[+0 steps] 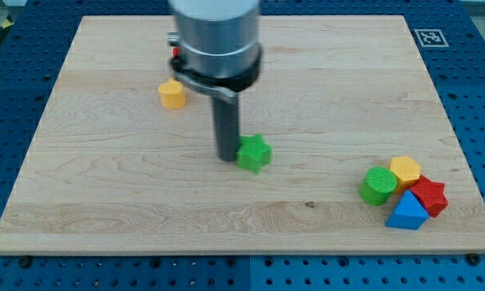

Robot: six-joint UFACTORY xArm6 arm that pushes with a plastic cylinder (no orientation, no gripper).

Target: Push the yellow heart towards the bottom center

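Observation:
Two yellow blocks are in view. One [405,170], which seems to be a pentagon, sits in a cluster at the view's lower right, touching a green cylinder [377,185] and a red star [429,196]. The other [171,94], which looks like the heart, lies alone at the upper left. My tip [228,157] rests on the board near the middle, right against the left side of a green star [254,153]. It is far to the left of the cluster and below-right of the lone yellow block.
A blue triangle [407,213] lies at the bottom of the cluster, near the board's lower right edge [469,234]. A small red block [176,53] peeks out behind the arm at the top. The arm's body [217,40] hides part of the upper board.

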